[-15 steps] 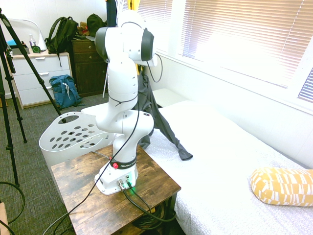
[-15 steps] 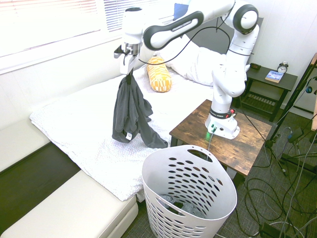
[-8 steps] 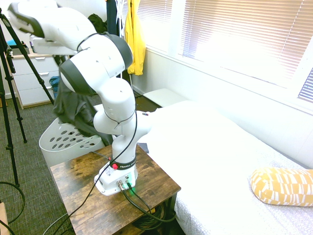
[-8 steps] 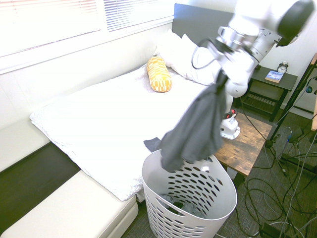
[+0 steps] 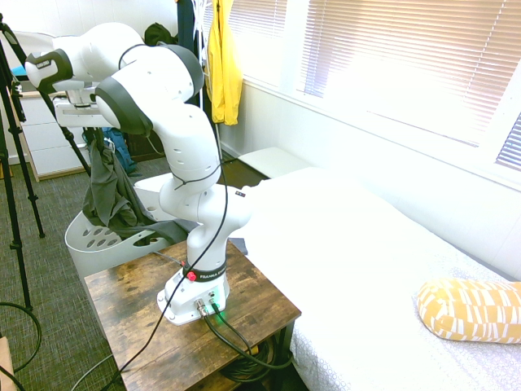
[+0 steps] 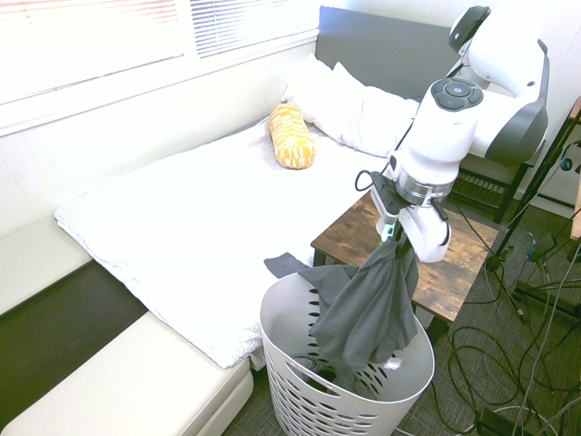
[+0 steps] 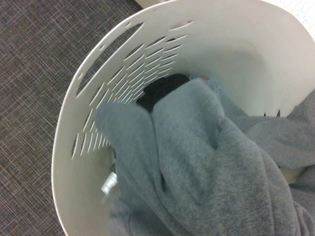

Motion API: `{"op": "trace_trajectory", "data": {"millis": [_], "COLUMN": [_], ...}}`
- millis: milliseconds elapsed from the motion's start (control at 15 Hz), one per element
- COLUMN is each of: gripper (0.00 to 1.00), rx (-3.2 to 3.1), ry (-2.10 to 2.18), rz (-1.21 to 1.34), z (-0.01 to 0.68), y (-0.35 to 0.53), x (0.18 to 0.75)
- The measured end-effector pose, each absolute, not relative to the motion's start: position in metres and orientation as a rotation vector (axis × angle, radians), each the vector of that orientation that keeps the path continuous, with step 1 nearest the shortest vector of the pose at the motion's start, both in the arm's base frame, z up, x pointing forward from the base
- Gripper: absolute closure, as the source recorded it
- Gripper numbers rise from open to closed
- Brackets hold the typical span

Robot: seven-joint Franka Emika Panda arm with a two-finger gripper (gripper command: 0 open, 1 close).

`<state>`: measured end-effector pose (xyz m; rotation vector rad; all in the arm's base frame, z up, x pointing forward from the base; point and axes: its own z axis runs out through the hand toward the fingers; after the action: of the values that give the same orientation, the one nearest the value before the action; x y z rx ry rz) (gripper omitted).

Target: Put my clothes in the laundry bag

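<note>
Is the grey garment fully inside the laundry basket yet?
Partly in: the garment hangs from the shut gripper, its lower end inside the laundry basket, one sleeve draped over the rim.

1. A black band (image 5: 205,274) circles the foot of the white robot arm, which stands on the brown wooden side table (image 5: 252,305) near its edge toward the white plastic laundry basket (image 5: 89,236). The band carries a line of white capital letters; it begins with "FRANKA", and the remainder is too small to make out.
2. A small black tag (image 5: 240,194) sits on the arm's lower joint housing; its print is too small to read.
3. The wrist view shows no readable text.
</note>
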<state>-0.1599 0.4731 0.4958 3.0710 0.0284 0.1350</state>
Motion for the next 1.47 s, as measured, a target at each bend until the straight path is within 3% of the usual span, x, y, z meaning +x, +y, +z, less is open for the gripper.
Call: {"op": "trace_trajectory", "data": {"millis": [867,1467], "gripper": [0.00,0.00], "rx": [3.072,3.025], "ry": [-0.036,-0.581], "rz": [0.156,0.197], "z": [0.506,0.443], "y": [0.477,0.442], "x": [-0.143,0.076]}}
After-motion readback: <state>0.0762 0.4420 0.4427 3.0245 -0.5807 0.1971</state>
